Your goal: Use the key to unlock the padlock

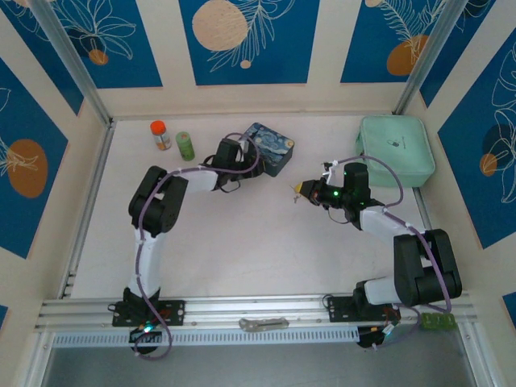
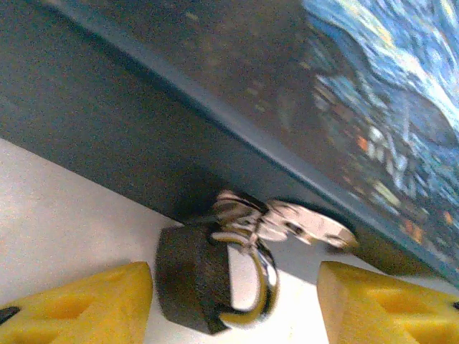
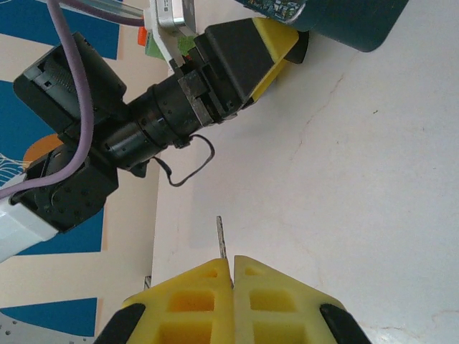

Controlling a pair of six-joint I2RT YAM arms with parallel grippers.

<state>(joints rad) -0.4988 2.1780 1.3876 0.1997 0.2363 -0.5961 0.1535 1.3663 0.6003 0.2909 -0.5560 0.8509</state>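
On the white table [image 1: 266, 242] inside blue-panelled walls [image 1: 242, 40], the left gripper [image 2: 233, 276] stands wide around the padlock [image 2: 192, 287], and the right gripper [image 3: 233, 261] pinches the key [image 3: 221, 238].

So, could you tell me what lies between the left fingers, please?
In the left wrist view, the padlock lies between the open left fingers, with a small bunch of keys at its shackle, close beside the tin.

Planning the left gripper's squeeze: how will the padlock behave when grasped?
The padlock looks like a solid blocky body, so probably stiff and heavy for its size. Its shiny shackle is likely slippery. Lying flat against the starry-painted tin box, it should slide, not roll.
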